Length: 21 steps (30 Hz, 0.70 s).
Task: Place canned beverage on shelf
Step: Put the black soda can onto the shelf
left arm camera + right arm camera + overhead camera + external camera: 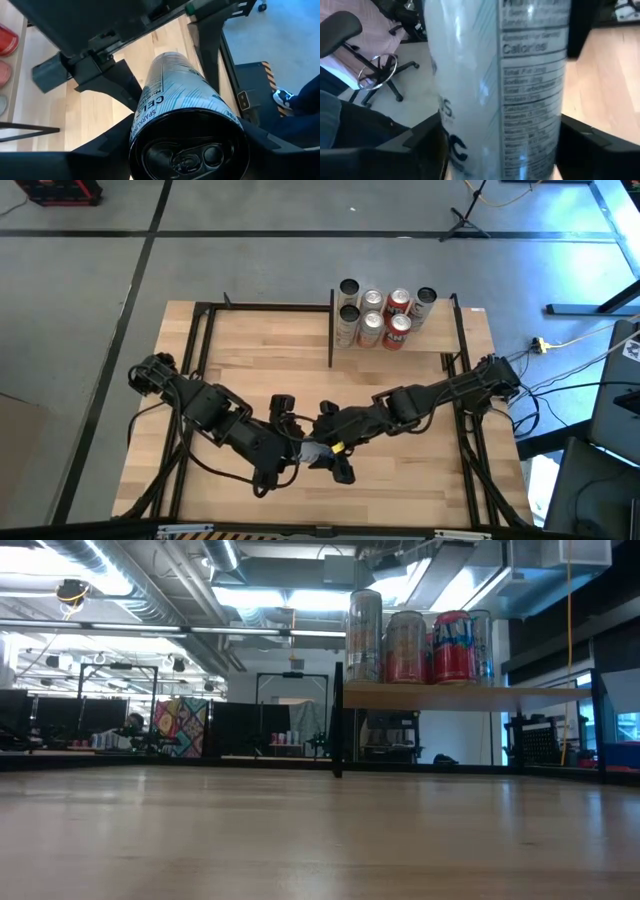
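On the light-wood tabletop (250, 350), black-framed shelf (460, 330).

A large light-wood tabletop (300, 390) fills the middle of the high view, framed by a black metal frame (200, 340). At its upper right edge stands the shelf (460, 695), a small light-wood board on thin black posts. 7 cans (385, 315) stand on it in 2 rows, some silver, some red. In the low view they show at upper right, raised above the tabletop.
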Available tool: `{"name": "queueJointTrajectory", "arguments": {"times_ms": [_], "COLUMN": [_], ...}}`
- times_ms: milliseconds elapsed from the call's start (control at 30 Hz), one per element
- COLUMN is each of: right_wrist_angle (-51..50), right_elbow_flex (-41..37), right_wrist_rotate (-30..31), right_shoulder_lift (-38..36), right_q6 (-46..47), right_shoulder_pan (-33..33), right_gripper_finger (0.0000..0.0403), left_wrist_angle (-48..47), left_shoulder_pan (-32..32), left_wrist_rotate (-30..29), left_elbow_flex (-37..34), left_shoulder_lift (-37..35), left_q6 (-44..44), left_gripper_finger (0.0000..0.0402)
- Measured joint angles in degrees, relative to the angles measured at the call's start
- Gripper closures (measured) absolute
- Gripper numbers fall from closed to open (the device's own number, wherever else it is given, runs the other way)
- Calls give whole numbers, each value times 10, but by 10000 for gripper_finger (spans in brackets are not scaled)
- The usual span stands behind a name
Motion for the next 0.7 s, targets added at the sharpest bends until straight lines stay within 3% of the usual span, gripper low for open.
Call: {"name": "queueJointTrajectory", "arguments": {"times_ms": [200, 433, 700], "right_wrist_angle": [11, -18, -166], "right_elbow_flex": [0, 0, 0], "right_wrist_rotate": [-5, 7, 86], "right_shoulder_lift": [-1, -24, -110], "right_q6": [-8, -33, -49], "right_shoulder_pan": [0, 0, 1], "right_gripper_finger": [173, 176, 176], "left_wrist_angle": [0, 7, -12], "left_shoulder_pan": [0, 0, -23], "left_wrist_rotate": [3, -10, -80], "left_elbow_flex": [0, 0, 0], "left_shoulder_lift": [-1, -5, -50], "left_q6": [-2, -14, -66], "left_gripper_finger": [159, 124, 107]}}
